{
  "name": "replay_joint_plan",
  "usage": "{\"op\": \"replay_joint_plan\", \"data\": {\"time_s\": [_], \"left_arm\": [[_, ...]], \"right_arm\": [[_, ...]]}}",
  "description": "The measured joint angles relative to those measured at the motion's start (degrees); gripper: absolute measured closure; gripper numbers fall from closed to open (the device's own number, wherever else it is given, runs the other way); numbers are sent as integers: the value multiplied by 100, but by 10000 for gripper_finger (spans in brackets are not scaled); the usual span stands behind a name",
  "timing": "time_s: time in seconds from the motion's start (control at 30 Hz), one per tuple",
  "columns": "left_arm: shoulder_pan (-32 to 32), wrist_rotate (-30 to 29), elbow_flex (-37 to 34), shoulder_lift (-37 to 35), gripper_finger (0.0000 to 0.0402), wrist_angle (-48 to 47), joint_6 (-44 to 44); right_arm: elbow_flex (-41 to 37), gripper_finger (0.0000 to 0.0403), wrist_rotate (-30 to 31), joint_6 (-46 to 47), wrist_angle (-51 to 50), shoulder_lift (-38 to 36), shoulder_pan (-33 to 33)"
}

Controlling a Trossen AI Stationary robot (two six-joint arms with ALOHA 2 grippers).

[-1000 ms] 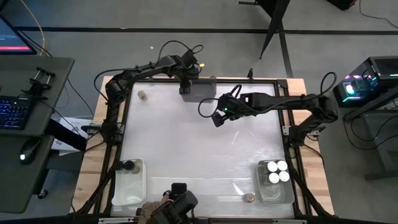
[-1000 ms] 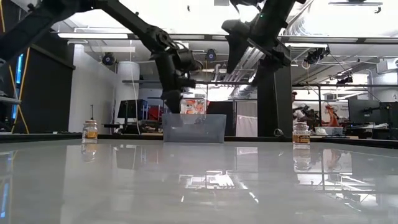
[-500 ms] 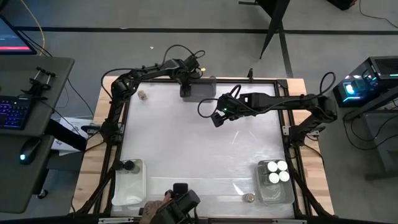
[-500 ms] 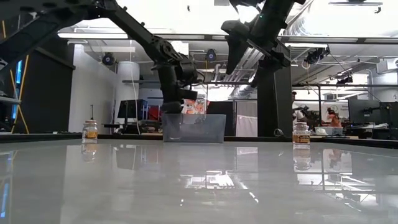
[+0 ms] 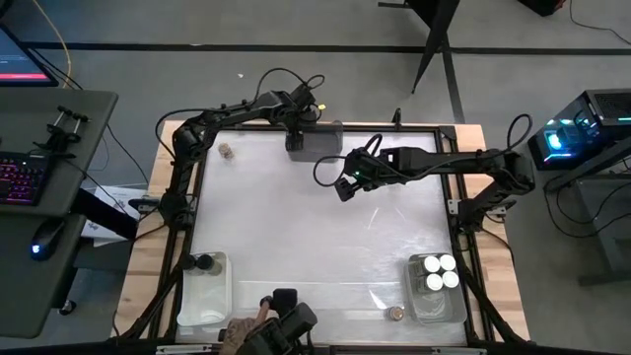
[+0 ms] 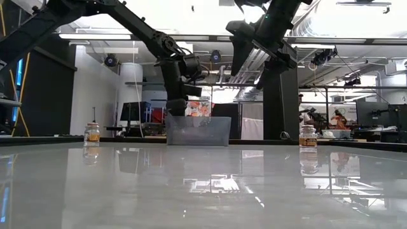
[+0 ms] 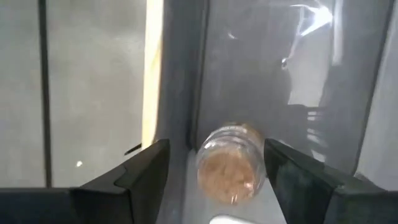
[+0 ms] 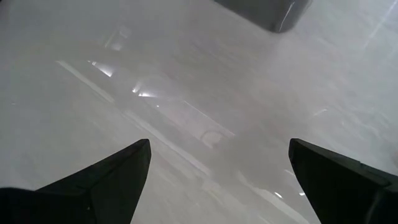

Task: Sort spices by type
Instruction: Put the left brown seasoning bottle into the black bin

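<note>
My left gripper (image 5: 294,139) is open over the left end of the grey bin (image 5: 317,142) at the table's far edge. In the left wrist view a small glass jar of brown spice (image 7: 231,165) rests inside the bin between my fingers, with a gap on one side and close to the other finger. My right gripper (image 5: 345,187) is open and empty, above the table's middle. One cork-topped jar (image 5: 226,151) stands at the far left and another (image 5: 395,313) at the near right.
A clear bin (image 5: 437,296) at the near right holds four white-lidded jars (image 5: 435,273). A clear bin (image 5: 205,291) at the near left holds a dark-lidded jar (image 5: 204,262). A person's hand (image 5: 242,330) shows at the near edge beside a dark device (image 5: 286,314).
My left gripper went down into the grey bin. My right gripper has kept still.
</note>
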Motion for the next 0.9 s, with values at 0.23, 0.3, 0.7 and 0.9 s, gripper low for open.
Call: {"op": "replay_joint_plan", "data": {"time_s": [0.23, 0.3, 0.7, 0.9], "left_arm": [[-52, -266, 322, -323, 138, -204, 75], [-67, -265, 486, -492, 138, -321, -101], [393, -247, -1212, -2366, 137, -1471, -3260], [804, -322, -3264, -3437, 137, -1219, -3994]], "right_arm": [[0, 25, 9, -130, 82, 0, 0], [0, 25, 9, -149, 107, 0, 0], [0, 25, -14, -500, 239, 0, -22], [0, 25, -22, -643, 293, 0, -27]]}}
